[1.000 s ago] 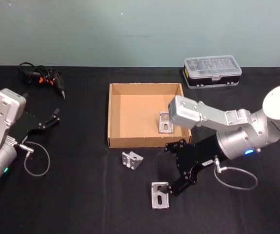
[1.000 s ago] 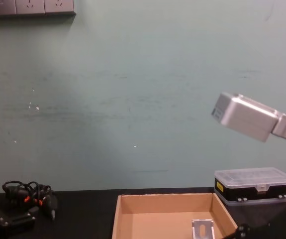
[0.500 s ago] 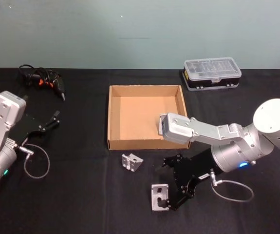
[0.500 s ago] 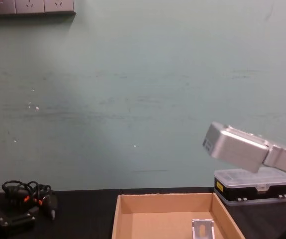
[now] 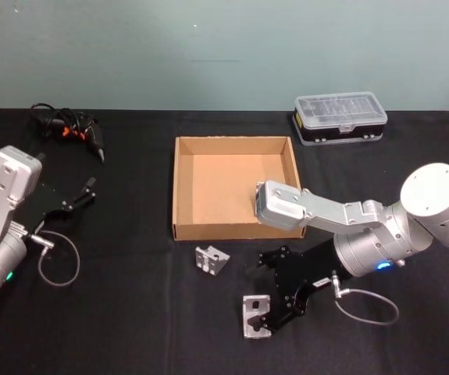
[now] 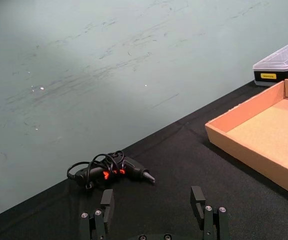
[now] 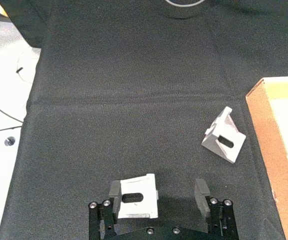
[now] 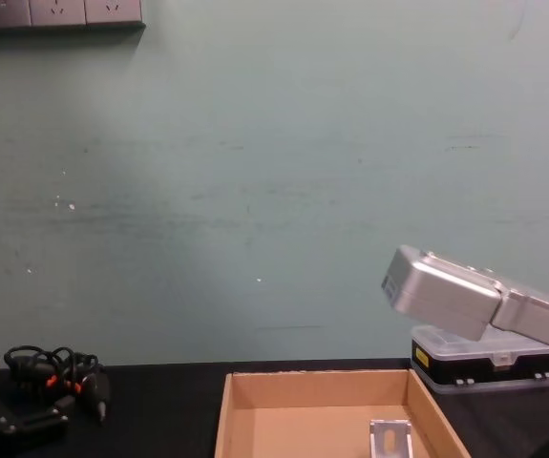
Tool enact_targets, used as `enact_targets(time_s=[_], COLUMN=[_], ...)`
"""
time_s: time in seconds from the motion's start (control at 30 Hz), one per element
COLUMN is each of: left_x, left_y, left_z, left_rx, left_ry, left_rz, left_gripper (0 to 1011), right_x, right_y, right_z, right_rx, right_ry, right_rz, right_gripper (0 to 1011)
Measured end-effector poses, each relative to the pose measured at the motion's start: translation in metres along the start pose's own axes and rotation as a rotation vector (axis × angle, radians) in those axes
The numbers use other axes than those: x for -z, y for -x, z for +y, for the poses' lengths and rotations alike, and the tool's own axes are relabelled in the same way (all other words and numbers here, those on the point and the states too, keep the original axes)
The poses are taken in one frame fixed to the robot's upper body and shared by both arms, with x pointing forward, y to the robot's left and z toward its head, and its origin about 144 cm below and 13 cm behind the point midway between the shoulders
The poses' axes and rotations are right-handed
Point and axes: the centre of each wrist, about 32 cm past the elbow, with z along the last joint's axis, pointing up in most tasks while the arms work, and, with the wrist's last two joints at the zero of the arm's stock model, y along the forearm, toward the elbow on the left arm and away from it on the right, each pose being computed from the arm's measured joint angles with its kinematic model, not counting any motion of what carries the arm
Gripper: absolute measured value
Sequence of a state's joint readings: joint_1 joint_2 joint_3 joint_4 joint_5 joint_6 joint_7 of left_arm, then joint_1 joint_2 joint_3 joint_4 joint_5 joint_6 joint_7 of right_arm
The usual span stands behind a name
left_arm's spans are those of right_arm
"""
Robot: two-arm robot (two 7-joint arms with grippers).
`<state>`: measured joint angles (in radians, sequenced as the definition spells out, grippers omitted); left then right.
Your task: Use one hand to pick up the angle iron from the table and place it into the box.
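Angle iron (image 5: pixel 255 316), slotted face up, slot near-to-far

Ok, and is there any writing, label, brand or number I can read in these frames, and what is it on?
Yellow label on the plastic case: too small to read.
No other text: the box, the angle iron between the open fingers of the right gripper, and the parked left gripper bear no visible writing.
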<state>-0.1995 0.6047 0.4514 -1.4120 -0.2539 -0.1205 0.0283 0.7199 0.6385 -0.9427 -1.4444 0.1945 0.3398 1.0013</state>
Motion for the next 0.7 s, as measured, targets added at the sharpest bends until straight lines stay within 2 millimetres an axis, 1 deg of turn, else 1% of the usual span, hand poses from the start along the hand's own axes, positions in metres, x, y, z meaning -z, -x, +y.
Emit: enact_targets(time_s=[0.03,0.1,0.13,0.23,0.3,0.33,0.43,0.47,0.5,0.57,0.7], left_x=[0.0000,0.0000,0.0000,0.0000,0.0000,0.0000,0.0000,0.0000,0.0000,0.0000,0.0000], left_y=[0.0000,0.0000,0.0000,0.0000,0.0000,0.0000,0.0000,0.0000,0.0000,0.0000,0.0000], left_z=[0.0000,0.0000,0.0000,0.0000,0.0000,0.0000,0.0000,0.0000,0.0000,0.0000,0.0000], left_rx=[0.000,0.000,0.000,0.000,0.000,0.000,0.000,0.000,0.000,0.000,0.000], left_ry=[0.000,0.000,0.000,0.000,0.000,0.000,0.000,0.000,0.000,0.000,0.000], left_rz=[0.000,0.000,0.000,0.000,0.000,0.000,0.000,0.000,0.000,0.000,0.000], left_gripper=[1000,1000,1000,1000,1000,1000,1000,1000,1000,1000,1000], right_x=[0.0001,0.0002,0.0004,0.0016,0.0021,0.0027,0.0036,0.0041,0.0043,0.0050,0.0061], right_y=[0.0001,0.0004,0.0006,0.0013,0.0016,0.0019,0.0025,0.0029,0.0031,0.0035,0.0040], right_z=[0.0003,0.0008,0.0011,0.0013,0.0014,0.0015,0.0015,0.0017,0.0018,0.0018,0.0022], right_rx=[0.000,0.000,0.001,0.003,0.003,0.005,0.006,0.006,0.006,0.007,0.009], right_ry=[0.000,-0.001,-0.002,-0.004,-0.004,-0.004,-0.003,-0.003,-0.003,-0.003,-0.004], right_rz=[0.000,0.001,0.001,0.002,0.002,0.002,0.003,0.003,0.003,0.002,0.003], right_gripper=[947,868,868,763,732,677,609,548,533,443,340])
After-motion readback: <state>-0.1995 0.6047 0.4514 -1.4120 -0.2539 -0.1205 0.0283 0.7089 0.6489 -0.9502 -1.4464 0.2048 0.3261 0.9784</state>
